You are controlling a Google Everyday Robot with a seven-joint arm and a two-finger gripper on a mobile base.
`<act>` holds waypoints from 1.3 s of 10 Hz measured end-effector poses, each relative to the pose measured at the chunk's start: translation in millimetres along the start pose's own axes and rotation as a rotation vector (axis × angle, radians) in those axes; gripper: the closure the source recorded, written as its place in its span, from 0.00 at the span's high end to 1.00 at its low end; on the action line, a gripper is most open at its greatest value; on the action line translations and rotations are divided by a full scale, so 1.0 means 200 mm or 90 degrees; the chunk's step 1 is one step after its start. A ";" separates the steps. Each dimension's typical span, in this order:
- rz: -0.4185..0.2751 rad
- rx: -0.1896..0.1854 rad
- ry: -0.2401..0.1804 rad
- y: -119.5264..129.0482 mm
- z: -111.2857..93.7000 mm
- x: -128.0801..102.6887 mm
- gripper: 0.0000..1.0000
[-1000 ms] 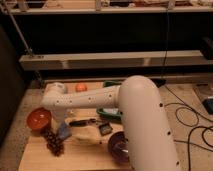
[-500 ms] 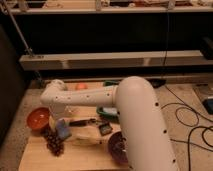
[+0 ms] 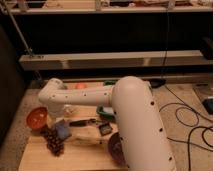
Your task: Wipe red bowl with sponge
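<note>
The red bowl point(image 3: 37, 118) sits at the left edge of the wooden table point(image 3: 35, 159). The sponge point(image 3: 62, 129), a small light-blue pad, lies flat just right of the bowl. My white arm sweeps in from the lower right and bends down at its far-left end. The gripper point(image 3: 64, 113) hangs there, just above the sponge and right of the bowl. It is open, with nothing seen held in it. The arm hides much of the table's middle.
A bunch of dark grapes point(image 3: 53, 142) lies in front of the sponge. A purple bowl point(image 3: 115, 148) sits by the arm's base, with a green item point(image 3: 104, 111) and a dark-handled tool point(image 3: 80, 122) between. Cables point(image 3: 192, 122) cross the floor at right.
The arm's far-left end has shifted slightly sideways over the sponge. The bowl, the sponge and the other objects have not moved.
</note>
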 end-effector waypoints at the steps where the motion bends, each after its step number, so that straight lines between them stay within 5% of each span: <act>1: -0.001 0.002 0.005 -0.01 0.01 0.00 0.73; 4: -0.001 -0.005 0.031 0.00 0.04 -0.02 0.73; 9: 0.019 -0.009 0.032 0.04 0.11 -0.06 0.72; 13: 0.022 -0.001 0.032 0.05 0.12 -0.06 0.34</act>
